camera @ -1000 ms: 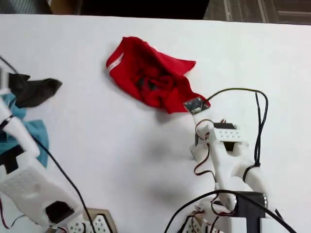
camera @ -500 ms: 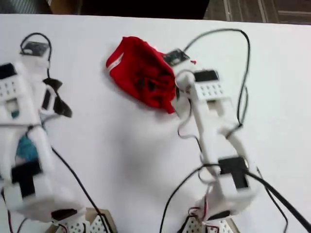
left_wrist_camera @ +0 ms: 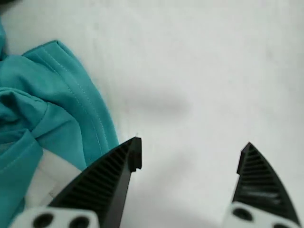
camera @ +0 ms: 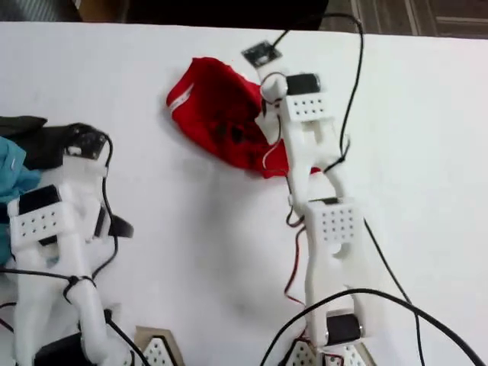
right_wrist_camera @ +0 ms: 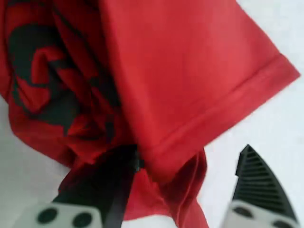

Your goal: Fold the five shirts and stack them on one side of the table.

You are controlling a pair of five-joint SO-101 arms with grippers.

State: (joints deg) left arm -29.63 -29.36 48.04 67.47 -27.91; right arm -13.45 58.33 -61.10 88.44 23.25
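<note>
Both are held open: right end effector (right_wrist_camera: 190,156) advanced over the red shirt (right_wrist_camera: 190,71), left end effector (left_wrist_camera: 190,152) drawn back beside the teal shirt (left_wrist_camera: 47,104).

White table (camera: 427,114) bears crumpled red shirt (camera: 217,114), teal shirt (camera: 14,171), dark shirt (camera: 34,145)

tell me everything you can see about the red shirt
The red shirt lies crumpled, unfolded, on the white table, toward its far middle. Soft knit-looking fabric, a dark print lost in the folds, a white strip at one edge, a stitched hem. The right gripper hangs open over its hem, one finger against the cloth.
</note>
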